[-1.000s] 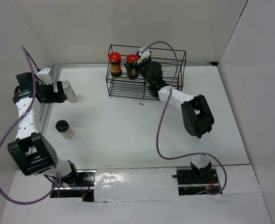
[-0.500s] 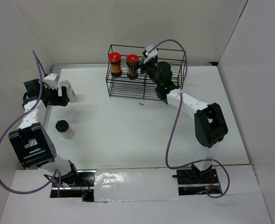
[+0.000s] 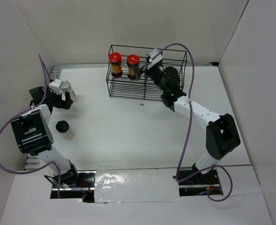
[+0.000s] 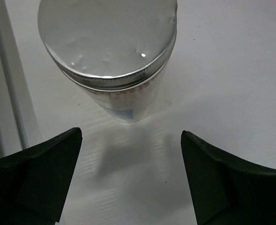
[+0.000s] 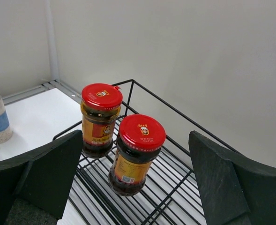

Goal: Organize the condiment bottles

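**Red-lidded jars in the rack, two bottles out on the worktop**

Two brown glass jars with red lids (image 5: 100, 119) (image 5: 138, 154) stand upright, side by side, at the left end of the black wire rack (image 3: 175, 56), which sits at the far edge of the white worktop (image 3: 128, 126). The right gripper (image 5: 138, 187) hovers near them, jaws wide apart and holding nothing.

At the left edge of the worktop, a white cylindrical bottle with a silver lid and bluish label (image 4: 112, 56) stands upright just ahead of the left gripper (image 4: 130, 164). Its jaws are spread and do not touch the bottle.

A pale bottle with a black cap (image 3: 64, 129) stands alone nearer the arm bases, apart from both grippers.
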You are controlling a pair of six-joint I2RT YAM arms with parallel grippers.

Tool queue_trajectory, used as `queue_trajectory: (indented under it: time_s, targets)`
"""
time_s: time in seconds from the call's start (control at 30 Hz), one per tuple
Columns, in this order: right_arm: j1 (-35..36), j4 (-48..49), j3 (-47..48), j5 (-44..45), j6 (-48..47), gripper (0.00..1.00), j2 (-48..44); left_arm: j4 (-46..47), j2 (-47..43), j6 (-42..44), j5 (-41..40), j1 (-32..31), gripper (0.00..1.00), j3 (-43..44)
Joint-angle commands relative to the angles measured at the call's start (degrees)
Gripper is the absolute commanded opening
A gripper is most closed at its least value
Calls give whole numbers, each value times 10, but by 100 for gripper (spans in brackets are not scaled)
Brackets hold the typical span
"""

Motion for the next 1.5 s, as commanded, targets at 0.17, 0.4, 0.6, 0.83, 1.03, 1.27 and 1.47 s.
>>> queue_trajectory:
  time_s: [0.17, 0.4, 0.6, 0.83, 1.03, 1.27, 1.47]
  targets:
    - [11, -8, -13, 17, -43, 100, -55, 59, 73, 32, 70, -1, 99, 60]
    - [14, -29, -5, 22, -61, 100, -60, 95, 108, 39, 52, -15, 99, 79]
    - [16, -41, 1, 28, -71, 100, -61, 103, 133, 25, 65, -16, 95, 97]
    - [19, -53, 7, 35, -76, 100, -60, 105, 135, 24, 77, -21, 68, 108]
    - [25, -85, 15, 28, -86, 100, -67, 83, 108, 50, 100, -26, 31, 105]
    - [29, -203, 37, -87, -122, 100, -95, -70, 30, 123, 186, -36, 0, 151]
    - [57, -269, 53, -220, -122, 100, -106, -303, -27, 167, 331, -49, 0, 260]
